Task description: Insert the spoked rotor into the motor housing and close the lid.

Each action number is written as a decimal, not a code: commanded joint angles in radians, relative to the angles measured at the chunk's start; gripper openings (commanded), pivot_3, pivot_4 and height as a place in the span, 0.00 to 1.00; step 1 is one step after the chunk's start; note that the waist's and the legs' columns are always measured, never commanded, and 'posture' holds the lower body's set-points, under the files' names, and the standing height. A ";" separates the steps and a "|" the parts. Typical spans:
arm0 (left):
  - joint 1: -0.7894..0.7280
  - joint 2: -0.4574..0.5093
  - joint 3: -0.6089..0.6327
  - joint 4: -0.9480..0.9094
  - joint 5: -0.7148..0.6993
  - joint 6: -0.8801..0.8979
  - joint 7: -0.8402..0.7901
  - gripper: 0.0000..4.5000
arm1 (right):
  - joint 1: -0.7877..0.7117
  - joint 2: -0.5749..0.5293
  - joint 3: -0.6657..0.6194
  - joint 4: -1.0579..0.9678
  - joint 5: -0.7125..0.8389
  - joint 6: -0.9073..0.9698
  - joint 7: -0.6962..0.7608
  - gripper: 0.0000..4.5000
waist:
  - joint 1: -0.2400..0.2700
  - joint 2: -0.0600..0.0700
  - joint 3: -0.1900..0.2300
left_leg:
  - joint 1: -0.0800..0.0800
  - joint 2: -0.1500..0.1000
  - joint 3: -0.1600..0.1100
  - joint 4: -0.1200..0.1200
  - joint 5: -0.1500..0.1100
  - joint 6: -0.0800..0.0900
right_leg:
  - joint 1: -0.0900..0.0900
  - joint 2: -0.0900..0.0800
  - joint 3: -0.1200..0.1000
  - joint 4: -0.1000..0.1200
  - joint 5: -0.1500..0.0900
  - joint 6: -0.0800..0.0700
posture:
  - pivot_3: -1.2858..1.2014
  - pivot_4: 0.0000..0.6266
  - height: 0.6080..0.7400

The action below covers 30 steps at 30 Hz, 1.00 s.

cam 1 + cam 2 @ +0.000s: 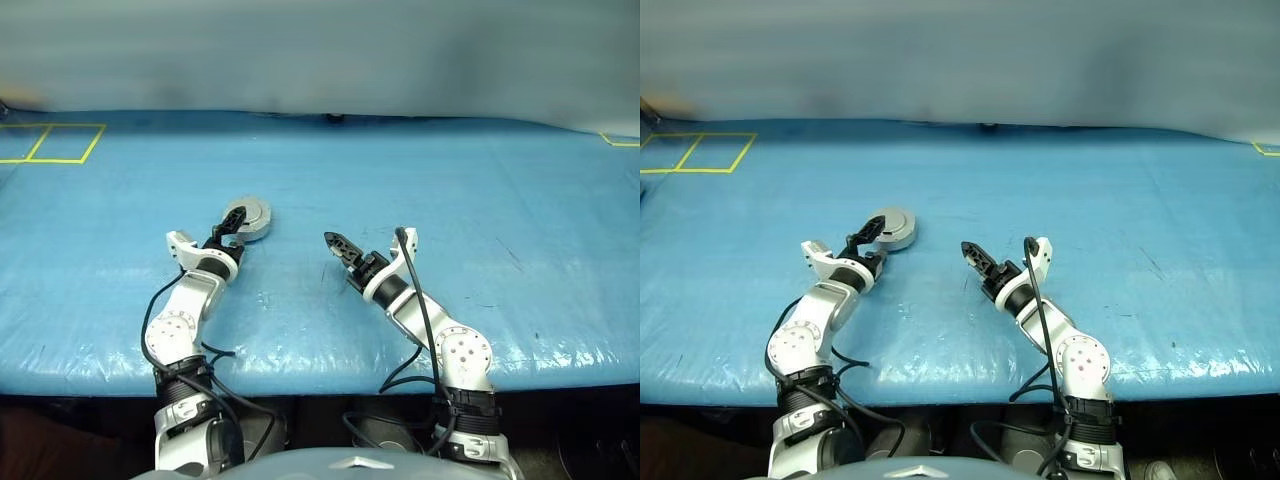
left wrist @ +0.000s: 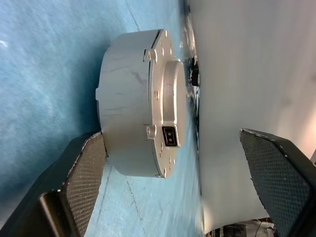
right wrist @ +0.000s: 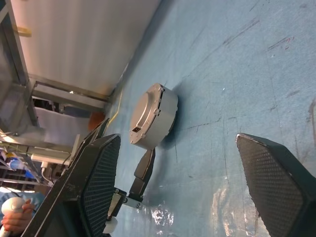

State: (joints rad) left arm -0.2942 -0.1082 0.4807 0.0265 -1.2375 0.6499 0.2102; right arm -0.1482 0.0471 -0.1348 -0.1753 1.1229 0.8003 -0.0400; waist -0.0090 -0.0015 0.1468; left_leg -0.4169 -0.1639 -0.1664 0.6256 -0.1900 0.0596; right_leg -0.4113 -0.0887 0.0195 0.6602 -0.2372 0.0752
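Note:
The motor housing (image 1: pixel 258 224), a short round silver-grey can, stands on the blue table cover left of centre. The lid (image 1: pixel 254 212) sits on top of it, plain grey face up, with a small dark socket (image 2: pixel 169 136) near its rim. The spoked rotor is hidden. My left gripper (image 1: pixel 235 228) is open right at the housing's near-left side; one pad (image 2: pixel 86 173) lies beside the can's base and the other (image 2: pixel 276 173) stands well apart from it. My right gripper (image 1: pixel 337 245) is open and empty, a short way to the right of the housing, pointing toward it (image 3: pixel 163 121).
Yellow tape squares (image 1: pixel 55 143) mark the far left of the table cover (image 1: pixel 450 200), and a yellow corner (image 1: pixel 620 140) marks the far right. A pale curtain rises behind the table. A metal frame (image 3: pixel 49 89) and a person's hand (image 3: pixel 11 217) are beyond the table's left side.

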 commanded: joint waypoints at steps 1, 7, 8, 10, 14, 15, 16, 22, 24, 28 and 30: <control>0.066 -0.048 -0.042 -0.111 0.021 -0.029 0.023 1.00 | -0.014 0.001 -0.002 -0.030 0.008 0.002 0.014 0.87 | -0.003 0.000 0.000 | 0.000 0.000 0.000 0.000 0.000 0.000 | 0.000 0.000 0.000 0.000 0.000 0.000 | 0.52 0.24 1.00; 0.095 0.008 -0.065 -0.170 0.019 -0.043 0.045 1.00 | -0.020 -0.001 0.001 -0.025 0.001 0.002 0.017 0.87 | 0.001 0.000 0.000 | 0.001 0.001 0.001 -0.002 0.000 -0.001 | -0.001 0.000 0.001 0.000 -0.001 -0.001 | 0.52 0.24 1.00; 0.097 0.018 -0.072 -0.179 0.026 -0.041 0.040 1.00 | -0.021 -0.004 0.003 -0.025 -0.005 0.001 0.020 0.87 | 0.002 0.000 0.000 | 0.000 0.001 0.001 -0.002 0.000 -0.001 | -0.001 0.000 0.001 0.000 -0.001 -0.001 | 0.52 0.24 1.00; 0.100 0.047 -0.097 -0.195 0.060 -0.039 0.007 1.00 | -0.022 -0.012 0.010 -0.028 -0.025 -0.005 0.032 0.87 | 0.002 0.000 0.000 | 0.001 0.000 0.001 -0.001 0.000 -0.001 | 0.000 0.000 0.001 0.000 -0.001 -0.001 | 0.52 0.24 1.00; 0.130 0.175 -0.231 -0.237 0.240 -0.110 -0.301 1.00 | -0.016 -0.058 0.042 -0.057 -0.133 -0.069 0.107 0.87 | -0.001 0.000 0.000 | 0.001 0.000 0.001 -0.002 0.001 -0.001 | 0.000 0.001 0.000 0.000 -0.001 -0.002 | 0.52 0.24 1.00; 0.135 0.192 -0.248 -0.241 0.252 -0.123 -0.365 1.00 | -0.013 -0.069 0.048 -0.062 -0.157 -0.086 0.124 0.87 | -0.001 0.000 0.000 | 0.001 0.001 0.002 -0.003 0.001 -0.001 | -0.001 0.001 0.000 0.000 -0.001 -0.002 | 0.52 0.24 1.00; 0.139 0.207 -0.259 -0.246 0.251 -0.129 -0.421 1.00 | -0.010 -0.081 0.053 -0.070 -0.182 -0.108 0.145 0.87 | -0.001 0.000 0.000 | 0.001 0.001 0.002 -0.003 0.001 -0.001 | -0.001 0.001 0.000 0.000 -0.001 -0.002 | 0.52 0.24 1.00; 0.137 0.371 -0.425 -0.219 0.531 -0.285 -0.703 1.00 | 0.008 -0.217 0.111 -0.079 -0.459 -0.306 0.272 0.87 | -0.001 0.001 0.000 | 0.002 0.001 0.002 -0.005 0.001 -0.002 | -0.002 0.000 0.000 -0.001 -0.001 -0.003 | 0.52 0.24 1.00; 0.132 0.422 -0.505 -0.177 0.678 -0.399 -0.784 1.00 | 0.012 -0.292 0.132 -0.062 -0.558 -0.358 0.312 0.87 | 0.002 0.001 0.000 | 0.002 0.000 0.003 -0.006 0.001 -0.002 | -0.001 0.000 0.000 -0.001 -0.002 -0.003 | 0.52 0.24 1.00; 0.122 0.447 -0.569 -0.085 0.807 -0.548 -0.889 1.00 | 0.017 -0.387 0.143 -0.023 -0.659 -0.428 0.398 0.87 | 0.004 0.001 0.000 | 0.002 0.000 0.003 -0.006 0.001 -0.002 | -0.001 -0.001 0.001 -0.001 -0.002 -0.003 | 0.52 0.24 1.00; 0.117 0.453 -0.585 -0.029 0.871 -0.610 -0.910 1.00 | 0.019 -0.417 0.148 -0.005 -0.703 -0.457 0.431 0.87 | 0.004 0.001 0.000 | 0.002 0.001 0.003 -0.006 0.001 -0.002 | -0.002 -0.001 0.001 -0.001 -0.002 -0.003 | 0.52 0.24 1.00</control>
State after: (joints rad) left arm -0.1624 0.3291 -0.0986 -0.0271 -0.4203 0.1111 -0.6726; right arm -0.1299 -0.3579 0.0123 -0.1748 0.4546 0.3859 0.3566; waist -0.0048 -0.0008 0.1470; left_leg -0.4148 -0.1630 -0.1637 0.6189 -0.1889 0.0578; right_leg -0.4129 -0.0899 0.0207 0.6595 -0.2391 0.0721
